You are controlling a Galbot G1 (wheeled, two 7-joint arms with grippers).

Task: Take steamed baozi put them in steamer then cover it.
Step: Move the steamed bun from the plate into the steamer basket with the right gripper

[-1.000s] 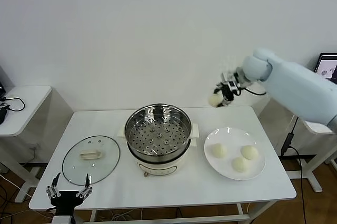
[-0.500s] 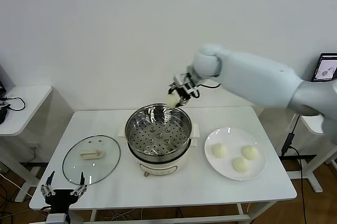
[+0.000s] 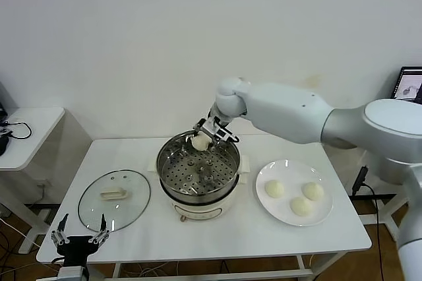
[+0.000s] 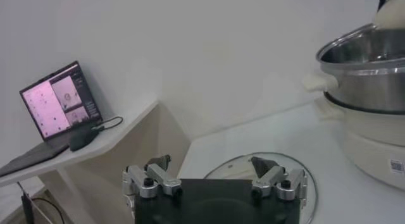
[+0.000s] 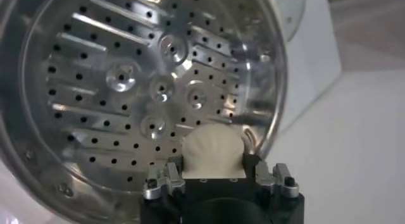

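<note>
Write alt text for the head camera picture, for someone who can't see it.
The right claw holds a baozi over the far rim of the open steamer on a white table. Three more baozi lie on a plate to its right; the glass cover lies to its left.

This looks like a robot lab or test room set up as a mock kitchen. A plain white table (image 3: 198, 228) on thin metal legs stands against a bare white wall (image 3: 165, 37), with no counters, cupboards or sink around it. Cooking things sit on it: a steamer (image 3: 198, 169), a glass cover (image 3: 113, 199) and a plate (image 3: 294, 192) of baozi (image 3: 274, 188). A side desk (image 3: 26, 132) to the left carries cables, and the left wrist view shows an open laptop (image 4: 57, 102) there. Another screen (image 3: 410, 84) glows at the right edge, and loose cables (image 3: 16, 241) trail over the wooden floor.
</note>
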